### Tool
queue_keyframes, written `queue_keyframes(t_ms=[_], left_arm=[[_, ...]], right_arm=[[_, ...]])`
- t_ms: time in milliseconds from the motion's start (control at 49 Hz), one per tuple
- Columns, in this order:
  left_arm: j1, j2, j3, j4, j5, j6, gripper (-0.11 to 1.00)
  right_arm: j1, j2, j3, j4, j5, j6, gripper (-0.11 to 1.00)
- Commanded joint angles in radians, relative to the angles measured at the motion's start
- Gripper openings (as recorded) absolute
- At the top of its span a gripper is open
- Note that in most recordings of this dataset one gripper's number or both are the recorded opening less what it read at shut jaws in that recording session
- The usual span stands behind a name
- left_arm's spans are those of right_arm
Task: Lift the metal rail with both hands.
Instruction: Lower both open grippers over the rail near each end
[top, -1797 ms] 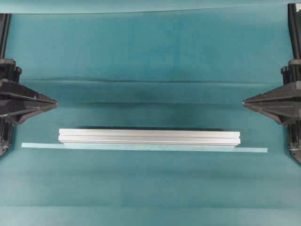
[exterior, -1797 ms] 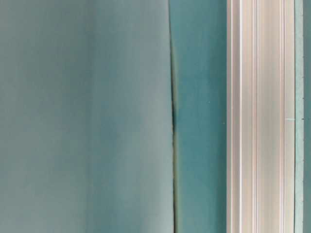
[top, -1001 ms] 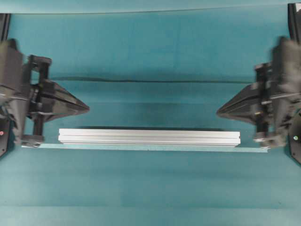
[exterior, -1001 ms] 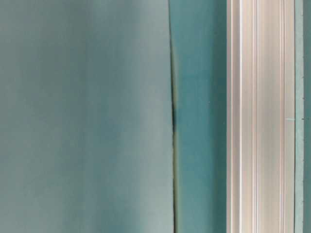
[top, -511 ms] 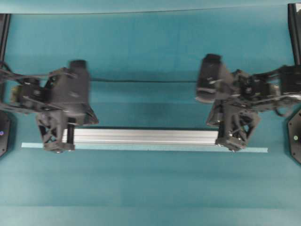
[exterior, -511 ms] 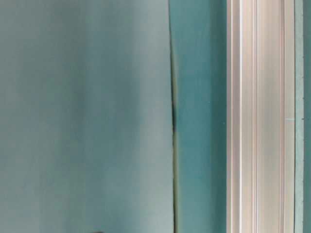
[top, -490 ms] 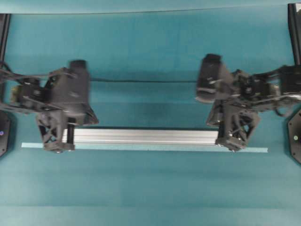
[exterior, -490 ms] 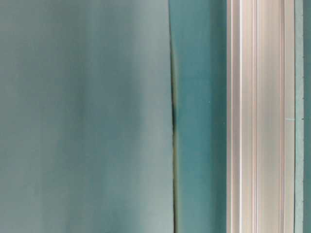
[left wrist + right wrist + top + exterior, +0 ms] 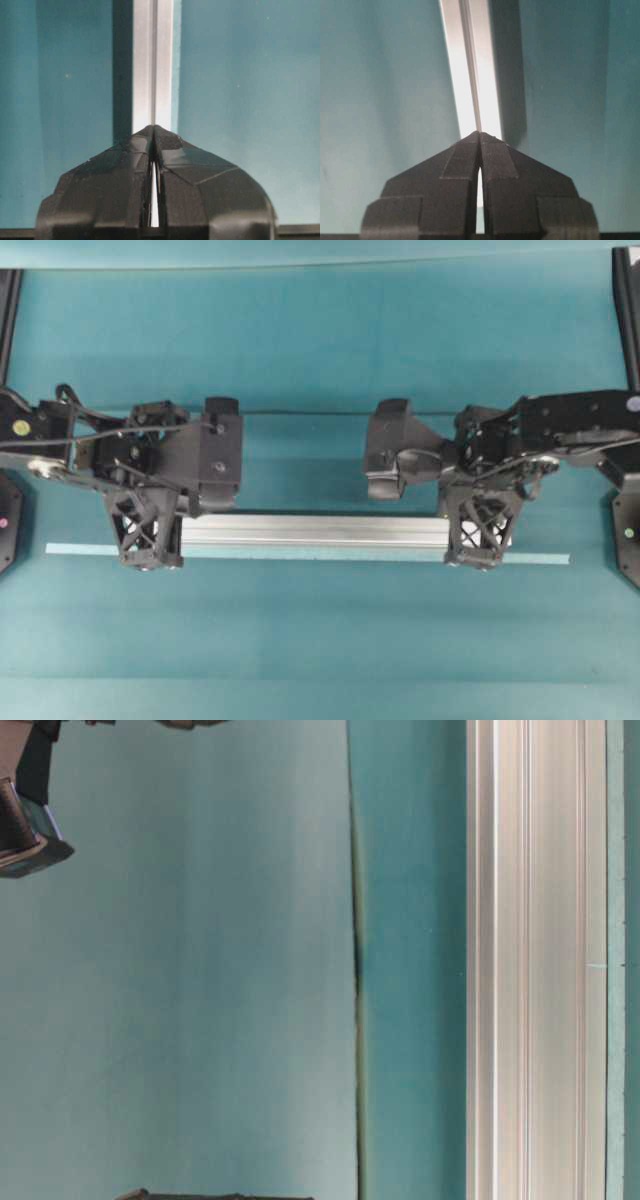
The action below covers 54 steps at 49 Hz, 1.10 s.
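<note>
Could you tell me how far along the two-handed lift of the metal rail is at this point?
Done: the left hand and right hand sit over opposite ends of the metal rail. In hand: both are shut, gripping nothing. Left: the rail lies on the table beside the tape strip; opening, gripping and lifting remain.

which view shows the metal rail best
The overhead view: the metal rail runs nearly full length there, with the left gripper and right gripper over its ends. The table-level view shows only a close section, and each wrist view only a short stretch beyond shut fingers.
</note>
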<state>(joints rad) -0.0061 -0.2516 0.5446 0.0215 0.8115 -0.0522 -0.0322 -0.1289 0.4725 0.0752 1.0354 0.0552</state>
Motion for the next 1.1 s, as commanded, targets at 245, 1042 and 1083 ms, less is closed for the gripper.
queue_keyframes(t_ms=[245, 1042, 1083], left_arm=[[0.000, 0.009, 0.018, 0.005, -0.071, -0.025, 0.11], [-0.005, 0.097, 0.103, 0.005, -0.219, -0.040, 0.98], [-0.005, 0.106, 0.106, 0.005, -0.235, -0.040, 0.98]], right_arm=[[0.003, 0.014, 0.002, 0.003, -0.112, -0.017, 0.11], [0.040, 0.089, 0.080, -0.037, -0.252, -0.017, 0.96], [0.040, 0.092, 0.091, -0.038, -0.272, -0.015, 0.96]])
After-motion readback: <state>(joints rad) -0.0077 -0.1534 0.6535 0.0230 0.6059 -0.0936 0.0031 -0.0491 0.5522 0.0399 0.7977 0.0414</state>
